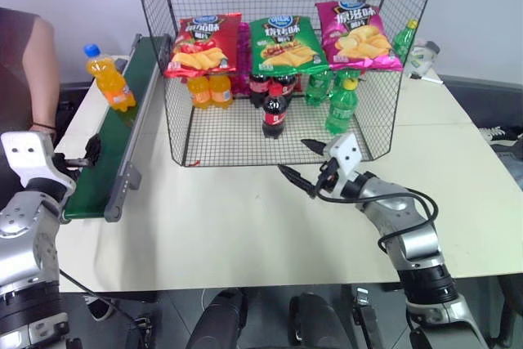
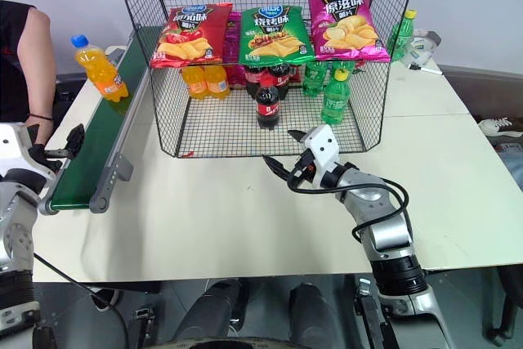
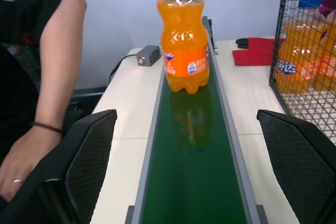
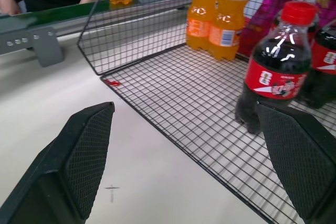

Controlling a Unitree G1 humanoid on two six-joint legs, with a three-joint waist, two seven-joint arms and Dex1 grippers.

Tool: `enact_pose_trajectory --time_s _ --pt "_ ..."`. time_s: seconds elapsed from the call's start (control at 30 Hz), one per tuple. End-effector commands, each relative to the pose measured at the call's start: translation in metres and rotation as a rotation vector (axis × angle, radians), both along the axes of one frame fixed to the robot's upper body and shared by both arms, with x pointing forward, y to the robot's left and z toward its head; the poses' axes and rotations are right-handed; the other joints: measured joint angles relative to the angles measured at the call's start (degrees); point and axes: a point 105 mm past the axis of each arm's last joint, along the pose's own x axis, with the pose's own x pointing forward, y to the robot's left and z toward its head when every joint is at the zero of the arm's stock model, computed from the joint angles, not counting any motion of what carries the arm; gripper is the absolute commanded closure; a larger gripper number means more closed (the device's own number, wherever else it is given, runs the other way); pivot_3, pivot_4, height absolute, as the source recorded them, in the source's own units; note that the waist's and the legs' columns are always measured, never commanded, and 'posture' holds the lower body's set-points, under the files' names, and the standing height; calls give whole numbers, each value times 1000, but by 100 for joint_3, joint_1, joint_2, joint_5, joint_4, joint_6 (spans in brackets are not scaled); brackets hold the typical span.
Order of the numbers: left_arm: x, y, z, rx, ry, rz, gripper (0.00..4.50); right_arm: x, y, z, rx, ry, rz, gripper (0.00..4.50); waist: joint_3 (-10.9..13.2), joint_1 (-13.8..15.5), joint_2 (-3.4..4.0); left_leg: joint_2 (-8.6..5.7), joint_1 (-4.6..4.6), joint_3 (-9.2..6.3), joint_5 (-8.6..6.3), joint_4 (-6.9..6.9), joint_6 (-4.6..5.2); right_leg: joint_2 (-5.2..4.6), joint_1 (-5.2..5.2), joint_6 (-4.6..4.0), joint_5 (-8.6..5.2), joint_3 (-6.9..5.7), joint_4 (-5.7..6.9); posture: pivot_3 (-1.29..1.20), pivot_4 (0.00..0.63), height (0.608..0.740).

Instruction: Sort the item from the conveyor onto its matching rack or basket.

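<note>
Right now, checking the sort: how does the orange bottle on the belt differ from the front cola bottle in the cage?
The orange soda bottle is blue-capped, on the green conveyor; the dark cola bottle is red-capped, inside the black wire cage. Both stand upright.

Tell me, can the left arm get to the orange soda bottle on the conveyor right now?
Probably yes. The left gripper is open and lined up along the conveyor, with bare belt up to the orange soda bottle; it just isn't there yet.

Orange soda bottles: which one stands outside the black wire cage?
The clear orange soda bottle with the blue cap, upright on the dark green conveyor belt and ahead of the open left gripper. The other two orange bottles stand inside the black wire-mesh cage.
</note>
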Motion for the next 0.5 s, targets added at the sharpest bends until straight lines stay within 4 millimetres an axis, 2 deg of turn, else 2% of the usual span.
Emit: enact_pose_trajectory --time_s 0.03,0.27,0.5 --pt "0 -2 15 27 -55 -11 19 -18 13 17 52 -30 120 0 0 0 0 0 0 0 0 0 0 0 0 0 0 0 0 0 150 740" --pt "-1 -1 13 25 -50 -11 19 -35 21 26 85 -13 224 0 0 2 -1 1 0 -1 0 0 0 0 0 0 0 0 0 0 150 740" --pt "-3 4 15 5 -65 13 19 -32 23 24 69 -15 213 0 0 6 -1 1 0 -1 0 0 0 0 0 0 0 0 -1 0 150 740"
